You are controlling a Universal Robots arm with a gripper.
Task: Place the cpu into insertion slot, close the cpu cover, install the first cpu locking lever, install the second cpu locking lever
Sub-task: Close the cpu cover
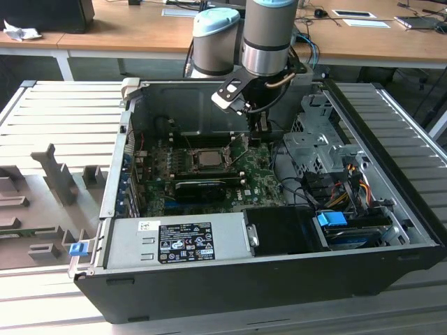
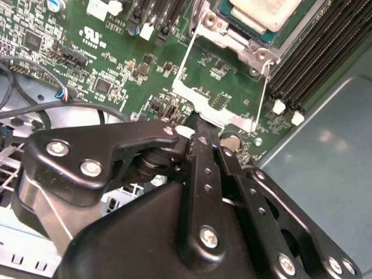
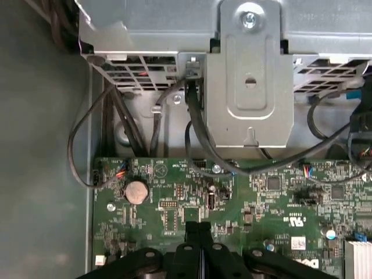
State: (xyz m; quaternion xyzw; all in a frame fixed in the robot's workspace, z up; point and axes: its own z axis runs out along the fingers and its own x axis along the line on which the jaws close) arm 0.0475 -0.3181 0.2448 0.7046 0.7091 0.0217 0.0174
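Observation:
The cpu (image 1: 208, 158) lies flat in the insertion slot (image 2: 244, 51) on the green motherboard (image 1: 258, 178); in the second wrist view its silver-grey top (image 2: 261, 11) shows inside the socket's metal rim. The cpu cover (image 2: 216, 110) is swung open and tilts away from the socket, with green board showing through its square window. My gripper (image 2: 199, 125) hangs just beside the socket, on the exterior view's right (image 1: 257, 134). Its black fingers are pressed together (image 3: 198, 228), with the tips at the cover's free edge. They do not pinch that edge.
The open computer case holds a grey power supply (image 1: 178, 241) at the front and a metal drive cage (image 1: 318, 139) with cables (image 1: 335, 185) on the exterior view's right. Black memory slots (image 2: 325, 40) run beside the socket. A coin battery (image 3: 136, 189) sits on the board.

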